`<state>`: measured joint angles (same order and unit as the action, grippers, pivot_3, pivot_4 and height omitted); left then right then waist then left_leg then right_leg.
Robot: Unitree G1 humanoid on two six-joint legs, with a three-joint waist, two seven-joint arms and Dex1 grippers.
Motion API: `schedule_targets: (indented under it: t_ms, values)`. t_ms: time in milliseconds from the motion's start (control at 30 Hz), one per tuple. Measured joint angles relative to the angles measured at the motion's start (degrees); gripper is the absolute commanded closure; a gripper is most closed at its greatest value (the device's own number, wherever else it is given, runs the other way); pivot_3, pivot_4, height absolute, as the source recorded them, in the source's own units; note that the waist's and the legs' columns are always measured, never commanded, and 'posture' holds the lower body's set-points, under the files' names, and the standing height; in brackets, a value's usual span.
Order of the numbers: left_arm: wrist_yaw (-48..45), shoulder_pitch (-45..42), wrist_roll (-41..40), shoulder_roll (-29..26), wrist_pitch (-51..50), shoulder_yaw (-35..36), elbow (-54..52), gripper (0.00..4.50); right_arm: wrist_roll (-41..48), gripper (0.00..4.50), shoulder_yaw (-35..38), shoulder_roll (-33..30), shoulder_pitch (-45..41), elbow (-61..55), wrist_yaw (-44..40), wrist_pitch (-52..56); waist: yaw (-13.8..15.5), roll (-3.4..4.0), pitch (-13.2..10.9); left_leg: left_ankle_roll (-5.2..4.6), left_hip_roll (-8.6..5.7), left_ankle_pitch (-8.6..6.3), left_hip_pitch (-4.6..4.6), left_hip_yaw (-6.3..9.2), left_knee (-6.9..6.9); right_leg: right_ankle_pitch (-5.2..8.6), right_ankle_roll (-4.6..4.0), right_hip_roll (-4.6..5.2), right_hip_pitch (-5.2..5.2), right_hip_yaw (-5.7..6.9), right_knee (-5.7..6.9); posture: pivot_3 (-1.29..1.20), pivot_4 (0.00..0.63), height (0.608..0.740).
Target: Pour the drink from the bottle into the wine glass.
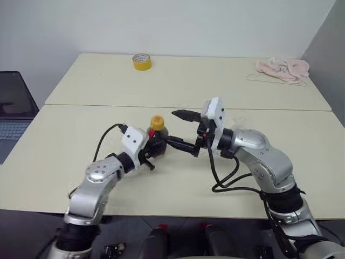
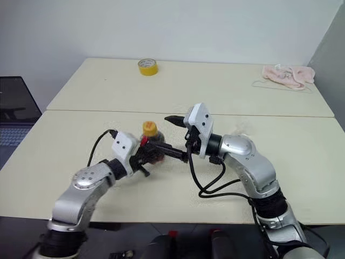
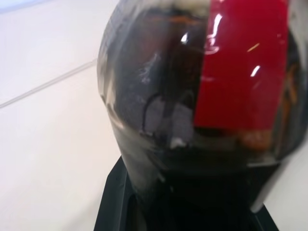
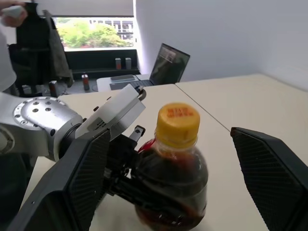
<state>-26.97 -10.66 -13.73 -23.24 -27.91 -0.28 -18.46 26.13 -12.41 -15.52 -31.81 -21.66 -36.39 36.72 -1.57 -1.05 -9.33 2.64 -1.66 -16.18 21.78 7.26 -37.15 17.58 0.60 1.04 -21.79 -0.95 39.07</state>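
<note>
1. The bottle (image 1: 157, 136) is the landmark here; it stands above the near part of the worktop (image 1: 64, 162), clamped at its body by the left end effector (image 1: 154, 147), whose two fingers are closed on it; the yellow cap (image 4: 177, 120) is on, and the dark drink (image 4: 171, 190) fills most of the bottle.
2. The right end effector (image 1: 182, 129) is just beside the bottle, on its right side, with its fingers spread wide apart; one finger (image 4: 82, 178) lies on each side of the cap, and they hold nothing.
3. I judge that the first risk is at the cap; if the right fingers close too low or off-centre, they may push the bottle sideways in the left grip, or slip on the cap without turning it.
4. A second risk is the squeeze; the bottle is soft plastic and full, so a hard grip at the moment the cap loosens could press the drink out over the worktop.
5. A wine glass is not to be seen near the bottle; a yellow tape roll (image 1: 142, 61) and a pink cloth (image 1: 283, 69) lie well behind the bottle, at the far edge.
</note>
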Motion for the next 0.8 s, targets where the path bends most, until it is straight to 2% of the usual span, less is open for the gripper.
schedule_targets:
  t_ms: [100, 267, 533, 800]
  values:
    - [5.91, -0.75, 2.29, 5.5, 2.19, 0.21, 0.75, 3.74, -0.17, 0.18, 0.02, 3.47, 0.55, -0.84, 5.64, 3.8, -0.1, 0.0, 0.01, 0.01, 0.0, 0.01, 0.0, -0.01, 0.02, 0.0, 0.0, 0.0, -0.02, -0.01, 0.01, 0.0, 0.15, 0.74]
    - [7.72, -0.09, 2.69, 10.56, 4.46, -2.22, 0.75, 3.74, -2.7, 0.18, -0.76, 8.72, -0.63, 0.03, 12.24, 4.54, -0.15, -0.01, 0.01, 0.02, -0.02, 0.01, -0.01, -0.05, 0.0, 0.0, 0.0, 0.0, -0.02, -0.04, 0.01, 0.0, 0.15, 0.74]
    - [8.04, 2.48, 2.43, 10.03, 2.74, -3.02, 0.74, 3.74, -4.62, 0.18, -0.76, 10.86, -3.49, 2.25, 13.94, 4.09, -0.2, 0.0, 0.01, 0.02, -0.02, 0.02, -0.01, -0.03, 0.02, 0.0, 0.0, -0.01, -0.02, -0.02, 0.01, 0.0, 0.15, 0.74]
    - [9.7, 2.47, 2.84, 8.85, 0.34, -1.56, 0.8, 3.74, -7.85, 0.18, -4.59, 8.85, -3.54, 3.21, 11.5, 0.91, -0.2, 0.0, 0.01, 0.03, -0.02, 0.02, -0.02, -0.03, 0.02, 0.0, 0.0, -0.01, -0.02, -0.02, 0.0, 0.0, 0.15, 0.74]
